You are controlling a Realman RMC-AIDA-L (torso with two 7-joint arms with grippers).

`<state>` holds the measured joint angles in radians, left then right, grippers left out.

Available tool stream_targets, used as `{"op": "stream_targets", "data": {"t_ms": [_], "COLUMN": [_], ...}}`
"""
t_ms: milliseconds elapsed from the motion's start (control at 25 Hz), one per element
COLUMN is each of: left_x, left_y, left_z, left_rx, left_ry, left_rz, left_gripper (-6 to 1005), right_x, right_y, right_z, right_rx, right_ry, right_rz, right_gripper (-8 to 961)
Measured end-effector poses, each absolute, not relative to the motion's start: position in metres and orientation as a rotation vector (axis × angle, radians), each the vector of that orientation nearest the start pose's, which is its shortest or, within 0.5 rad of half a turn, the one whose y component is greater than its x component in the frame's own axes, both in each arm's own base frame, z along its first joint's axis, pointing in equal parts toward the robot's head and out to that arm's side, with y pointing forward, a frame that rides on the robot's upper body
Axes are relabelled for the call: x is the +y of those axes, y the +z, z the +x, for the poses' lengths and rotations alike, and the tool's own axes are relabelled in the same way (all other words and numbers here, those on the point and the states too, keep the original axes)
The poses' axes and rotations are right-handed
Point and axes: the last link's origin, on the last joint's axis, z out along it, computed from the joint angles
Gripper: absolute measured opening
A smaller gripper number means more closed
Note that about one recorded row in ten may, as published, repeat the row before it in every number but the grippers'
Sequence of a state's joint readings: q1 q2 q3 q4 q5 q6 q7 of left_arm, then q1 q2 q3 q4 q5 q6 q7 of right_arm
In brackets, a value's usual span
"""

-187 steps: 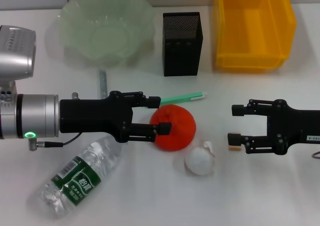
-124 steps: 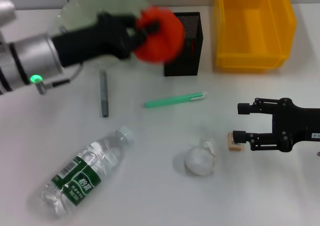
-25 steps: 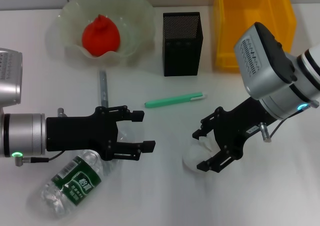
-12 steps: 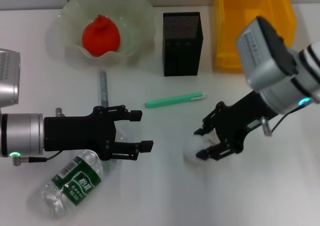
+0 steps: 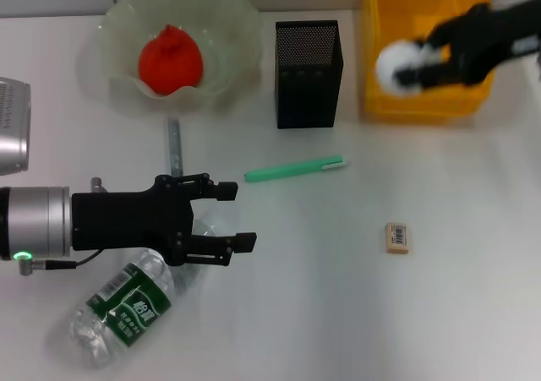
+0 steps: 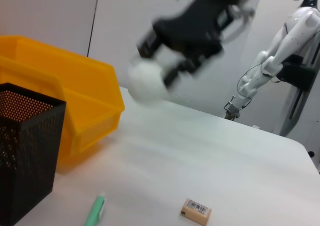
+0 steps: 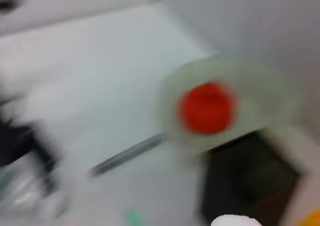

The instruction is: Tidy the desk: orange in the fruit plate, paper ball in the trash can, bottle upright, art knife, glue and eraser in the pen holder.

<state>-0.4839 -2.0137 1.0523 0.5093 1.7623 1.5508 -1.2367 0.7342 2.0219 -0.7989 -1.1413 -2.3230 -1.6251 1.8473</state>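
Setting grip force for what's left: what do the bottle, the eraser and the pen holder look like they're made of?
The bottle: thin clear plastic, glossy, see-through with a dark green label. The eraser: matt beige block, probably rubber or vinyl, with a barcode label. The pen holder: black perforated mesh, likely metal, with fine holes showing in its rigid, straight walls.

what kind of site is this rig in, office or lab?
Most likely a robotics lab with a staged desk. A white humanoid robot stands beyond the white table, before bare walls. The props are desk-tidying items: pen holder, trash can, eraser.
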Motion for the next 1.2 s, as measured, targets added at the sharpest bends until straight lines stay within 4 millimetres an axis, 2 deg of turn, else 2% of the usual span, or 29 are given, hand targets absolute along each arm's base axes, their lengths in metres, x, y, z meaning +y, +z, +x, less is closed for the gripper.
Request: {"op": "stream_targets", "data": {"t_ms": [120, 160, 320, 600, 840, 1040, 1080, 1120, 1160, 1200], "left_x": [0.299, 0.299, 0.300, 0.301, 0.302, 0.306, 0.308, 0.310, 0.311, 0.313], "left_y": [-0.030, -0.030, -0.031, -0.030, -0.030, -0.028, -0.027, -0.026, -0.025, -0.025], "left_z": [-0.266, -0.266, -0.265, -0.263, -0.262, -0.259, -0.258, -0.256, -0.255, -0.254], "left_rx": [-0.520, -0.520, -0.518, -0.521, -0.522, -0.519, -0.525, -0.533, -0.543, -0.557], "left_ry": [-0.712, -0.712, -0.717, -0.730, -0.733, -0.745, -0.753, -0.761, -0.767, -0.769], "left_rz": [-2.917, -2.917, -2.917, -2.910, -2.909, -2.898, -2.892, -2.885, -2.881, -2.880], "left_gripper": [841, 841, 841, 841, 841, 841, 841, 841, 841, 841], "right_x": [0.414, 0.414, 0.432, 0.448, 0.452, 0.453, 0.451, 0.440, 0.440, 0.432], "right_y": [0.090, 0.090, 0.085, 0.070, 0.065, 0.075, 0.078, 0.082, 0.082, 0.084], "right_z": [0.188, 0.188, 0.202, 0.211, 0.213, 0.214, 0.214, 0.214, 0.214, 0.214], "right_rx": [0.529, 0.529, 0.596, 0.637, 0.639, 0.709, 0.713, 0.701, 0.701, 0.679], "right_ry": [0.179, 0.179, 0.222, 0.218, 0.228, 0.437, 0.498, 0.658, 0.658, 0.735], "right_rz": [-2.570, -2.570, -2.396, -2.306, -2.259, -2.162, -2.156, -2.167, -2.167, -2.186], "right_gripper": [474, 474, 473, 487, 597, 688, 694, 699, 705, 710]}}
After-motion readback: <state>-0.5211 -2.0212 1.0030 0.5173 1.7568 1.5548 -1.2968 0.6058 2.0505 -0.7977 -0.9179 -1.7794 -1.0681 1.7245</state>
